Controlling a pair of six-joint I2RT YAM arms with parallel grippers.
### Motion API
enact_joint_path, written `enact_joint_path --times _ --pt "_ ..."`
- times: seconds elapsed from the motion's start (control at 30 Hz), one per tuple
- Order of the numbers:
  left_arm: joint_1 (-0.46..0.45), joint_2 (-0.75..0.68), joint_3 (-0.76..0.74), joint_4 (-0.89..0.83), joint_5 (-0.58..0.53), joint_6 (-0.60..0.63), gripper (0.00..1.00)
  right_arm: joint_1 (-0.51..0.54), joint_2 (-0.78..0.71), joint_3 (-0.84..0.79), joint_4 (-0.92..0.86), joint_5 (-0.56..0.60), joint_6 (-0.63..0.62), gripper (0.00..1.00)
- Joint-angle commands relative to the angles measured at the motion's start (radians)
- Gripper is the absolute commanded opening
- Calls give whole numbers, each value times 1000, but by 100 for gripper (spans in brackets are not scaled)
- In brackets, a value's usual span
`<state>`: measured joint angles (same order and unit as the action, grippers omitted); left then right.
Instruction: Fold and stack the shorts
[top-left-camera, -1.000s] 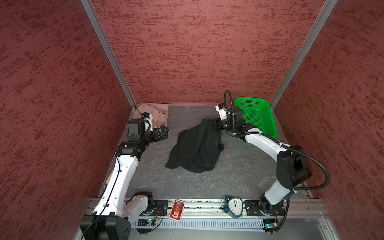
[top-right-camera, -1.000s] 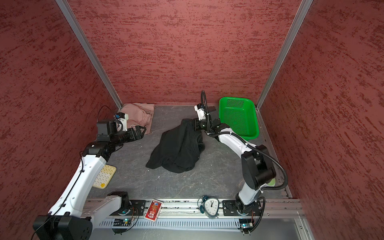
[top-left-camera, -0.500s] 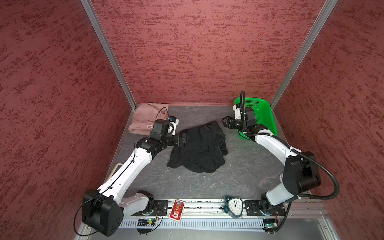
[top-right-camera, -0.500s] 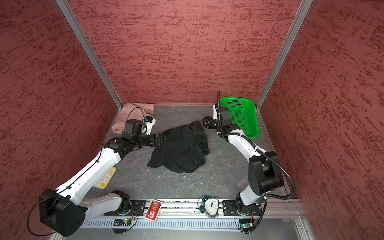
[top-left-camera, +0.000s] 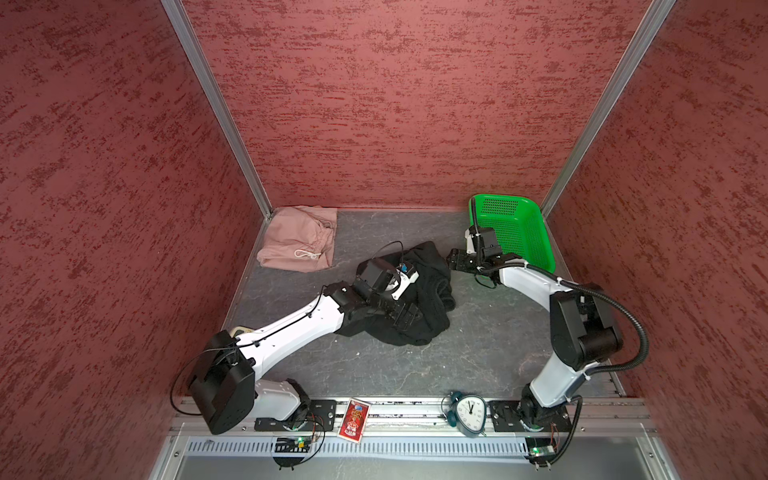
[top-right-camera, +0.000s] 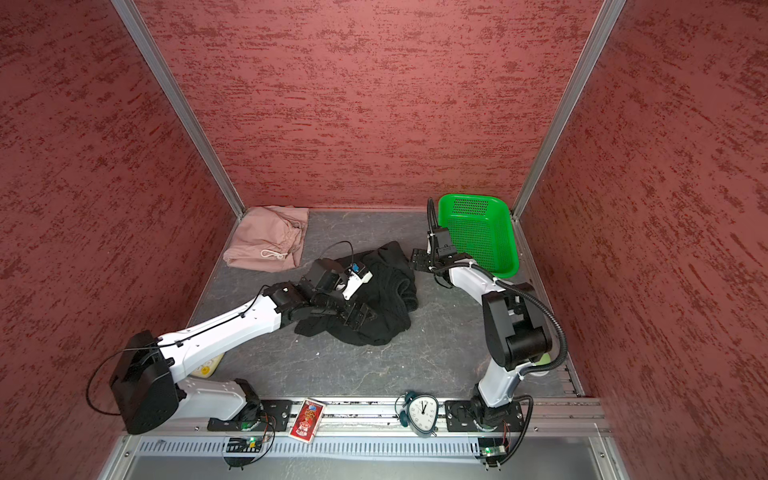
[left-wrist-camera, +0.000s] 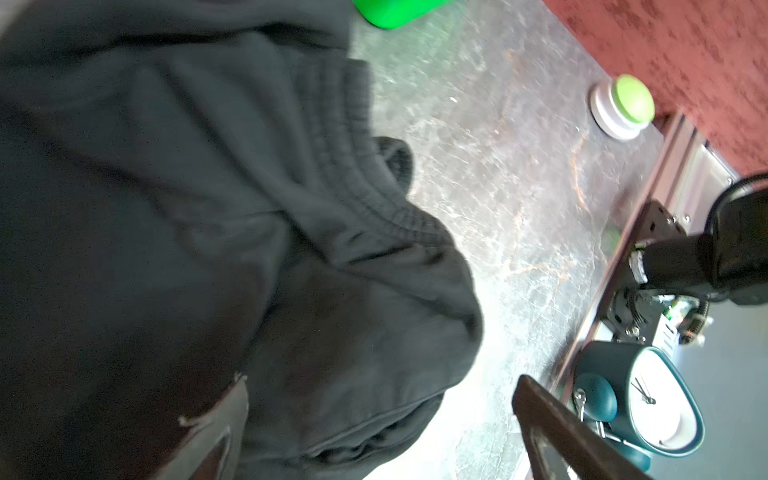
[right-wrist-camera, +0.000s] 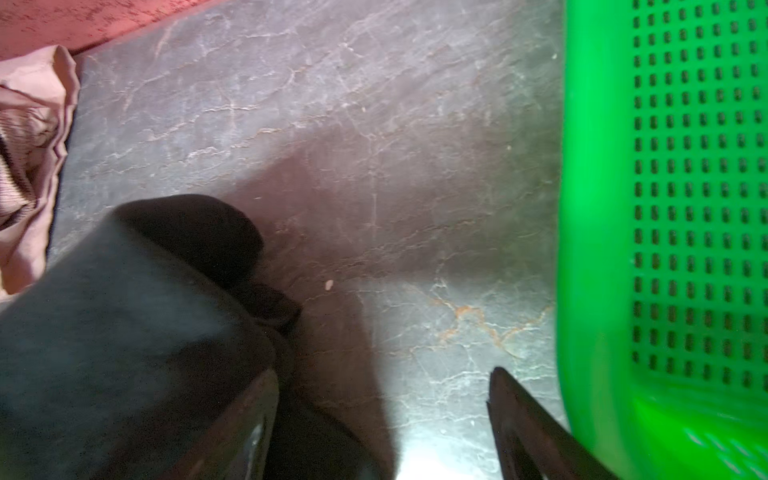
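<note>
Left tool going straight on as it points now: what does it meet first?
Probably the crumpled black fabric shorts: the open left tool points down at them, though its height above the fabric is unclear.

The black soft-fabric shorts (top-left-camera: 432, 286) lie unfolded near the middle of my grey marbled tabletop (top-left-camera: 478, 353), a crumpled heap bunched in thick folds in both top views (top-right-camera: 390, 299). From my left wrist I see their ribbed elastic waistband (left-wrist-camera: 353, 195) curving across the heap's edge. My right wrist sees one rounded lobe of them resting on the surface (right-wrist-camera: 124, 332).

The dusty pink fabric shorts (top-left-camera: 295, 237) sit in my far left corner against the walls. They look folded into a rough flat rectangle, with the gathered waistband and white drawstring (top-left-camera: 305, 253) on top. They lie apart from the black pair.
</note>
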<state>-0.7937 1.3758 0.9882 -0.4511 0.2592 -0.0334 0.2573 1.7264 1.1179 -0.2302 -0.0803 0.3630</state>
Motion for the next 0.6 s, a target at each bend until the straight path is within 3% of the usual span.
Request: enact_joint_path --times 0.0,0.33,0.57 --pt "-65 58 55 50 -33 52 99 -42 -14 -9 9 62 4 81" --pt "-230 318 227 -8 -185 160 99 -115 -87 -65 9 59 -46 81" --pt "-262 438 250 -8 -307 172 99 -119 -324 -161 65 -103 -68 81"
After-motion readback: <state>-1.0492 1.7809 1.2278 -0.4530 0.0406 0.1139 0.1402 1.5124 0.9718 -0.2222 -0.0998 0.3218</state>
